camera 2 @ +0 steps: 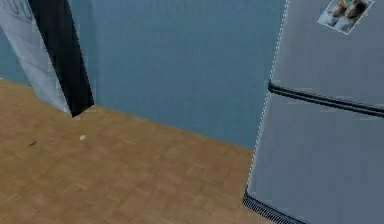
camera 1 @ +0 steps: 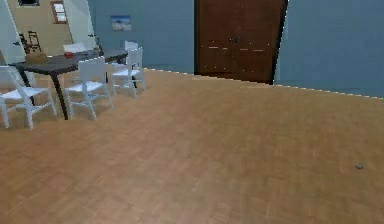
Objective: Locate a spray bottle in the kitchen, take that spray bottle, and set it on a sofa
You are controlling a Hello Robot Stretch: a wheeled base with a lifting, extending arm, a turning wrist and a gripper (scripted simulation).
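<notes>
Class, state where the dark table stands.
The table stands at the forward view's upper left, with white chairs around it, left of the brown door.

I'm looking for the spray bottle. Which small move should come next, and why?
Probably turn the base toward the arm side until the fridge comes ahead. It stands at the arm side view's right, against the blue wall, which suggests the kitchen lies that way. The forward view offers a dining table, white chairs and a dark wooden door.
</notes>
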